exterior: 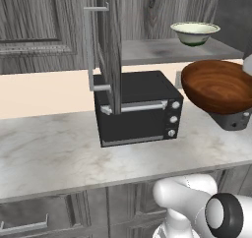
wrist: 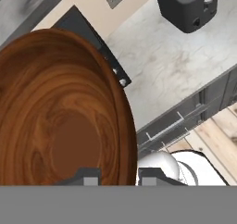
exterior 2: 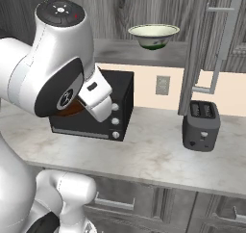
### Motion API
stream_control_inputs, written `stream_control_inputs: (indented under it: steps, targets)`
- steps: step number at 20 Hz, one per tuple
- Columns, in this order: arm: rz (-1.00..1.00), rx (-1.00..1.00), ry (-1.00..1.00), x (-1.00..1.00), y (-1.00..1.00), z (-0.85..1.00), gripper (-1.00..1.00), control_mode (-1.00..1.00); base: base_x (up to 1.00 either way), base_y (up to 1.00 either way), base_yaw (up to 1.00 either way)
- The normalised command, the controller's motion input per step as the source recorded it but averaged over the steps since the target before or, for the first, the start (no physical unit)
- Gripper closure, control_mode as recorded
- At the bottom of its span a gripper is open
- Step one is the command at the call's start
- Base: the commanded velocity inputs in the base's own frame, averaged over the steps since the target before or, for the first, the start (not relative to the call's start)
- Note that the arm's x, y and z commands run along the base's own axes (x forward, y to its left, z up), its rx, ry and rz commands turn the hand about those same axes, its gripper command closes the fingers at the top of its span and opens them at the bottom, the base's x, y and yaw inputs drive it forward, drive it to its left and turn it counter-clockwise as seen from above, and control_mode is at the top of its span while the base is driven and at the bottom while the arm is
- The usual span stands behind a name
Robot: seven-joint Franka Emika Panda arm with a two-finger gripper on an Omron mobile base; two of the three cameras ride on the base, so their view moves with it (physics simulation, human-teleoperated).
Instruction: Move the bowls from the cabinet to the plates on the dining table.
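- Wooden bowl (wrist: 60, 112): glossy reddish-brown with ringed grain, deep and round; you see it held up over the marble counter (exterior: 49, 153), at 3 o'clock from the black toaster oven (exterior: 138, 109) in the left base view
- Gripper (wrist: 118, 177): its fingers pinch the bowl's rim, one inside and one outside
- Cream-green bowl (exterior 2: 153, 35): pale with a lighter rim; it sits upright on the open cabinet's shelf (exterior 2: 120, 51), at 1 o'clock above the oven
- Dark toaster (exterior 2: 201, 126): you find it at 3 o'clock on the counter

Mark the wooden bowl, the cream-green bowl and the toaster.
wooden bowl (exterior: 216, 84): left base view, on its glossy inner wall.
cream-green bowl (exterior 2: 153, 36): right base view, on its outer wall, up on the cabinet shelf.
toaster (exterior 2: 201, 131): right base view, on its dark front face.
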Motion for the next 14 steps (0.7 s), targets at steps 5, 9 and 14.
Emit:
stream_control_inputs:
  steps: [5, 9, 14]
  targets:
    - [0.0, 0.0, 0.0, 0.0, 0.0, 0.0, 1.0, 1.0, -0.35, 0.0, 0.0]
    - [0.0, 0.0, 0.0, 0.0, 0.0, 0.0, 1.0, 1.0, -0.85, 0.0, 0.0]
    - [0.0, 0.0, 0.0, 0.0, 0.0, 0.0, 1.0, 1.0, -0.89, 0.0, 0.0]
